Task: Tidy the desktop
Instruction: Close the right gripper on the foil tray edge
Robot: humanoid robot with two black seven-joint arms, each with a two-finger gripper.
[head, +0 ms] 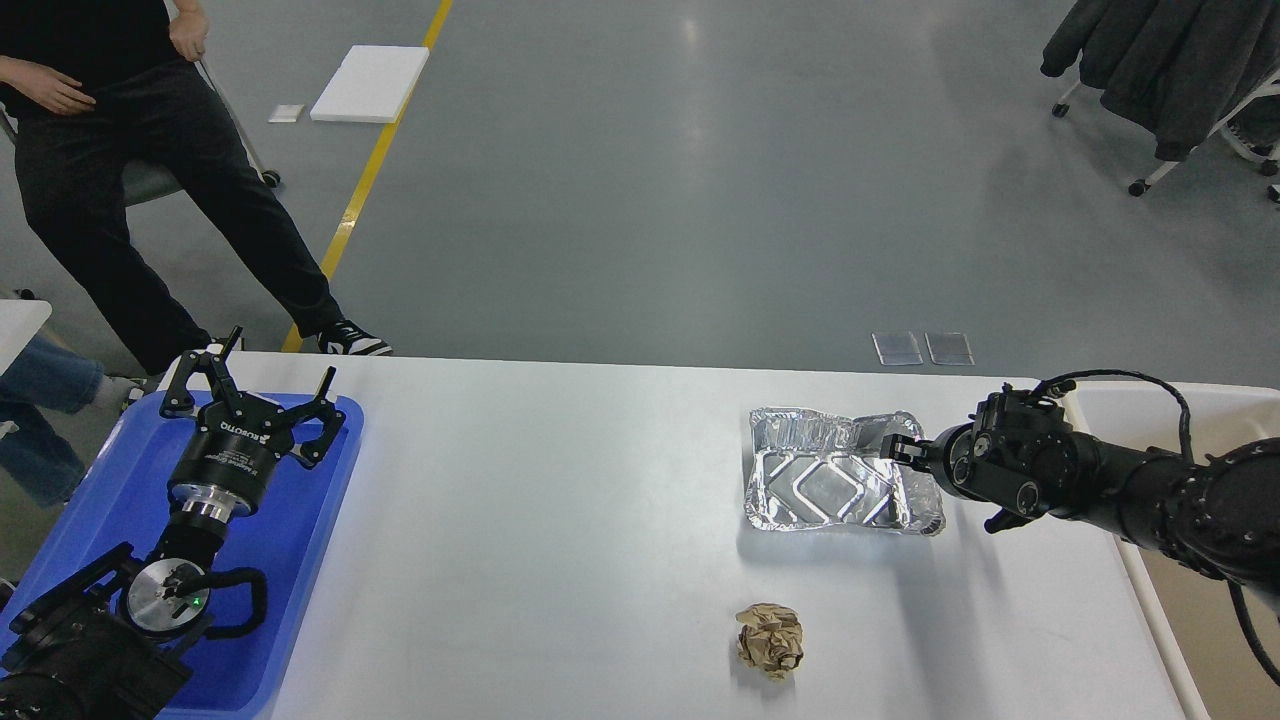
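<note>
The white desktop (pixel 560 520) fills the middle of the head view. A crumpled silver foil tray (pixel 830 485) lies on its right part. My right gripper (pixel 893 447) comes in from the right and its fingers are closed on the foil tray's right rim. A crumpled brown paper ball (pixel 769 641) lies near the front edge, below the foil tray. My left gripper (pixel 262 385) is open and empty, its fingers spread above the blue tray (pixel 300 560) at the left.
A beige bin (pixel 1160 420) stands at the desktop's right edge, behind my right arm. A person in black (pixel 120 170) stands beyond the table's far left corner. Coats hang on a wheeled rack (pixel 1170 70) at the far right.
</note>
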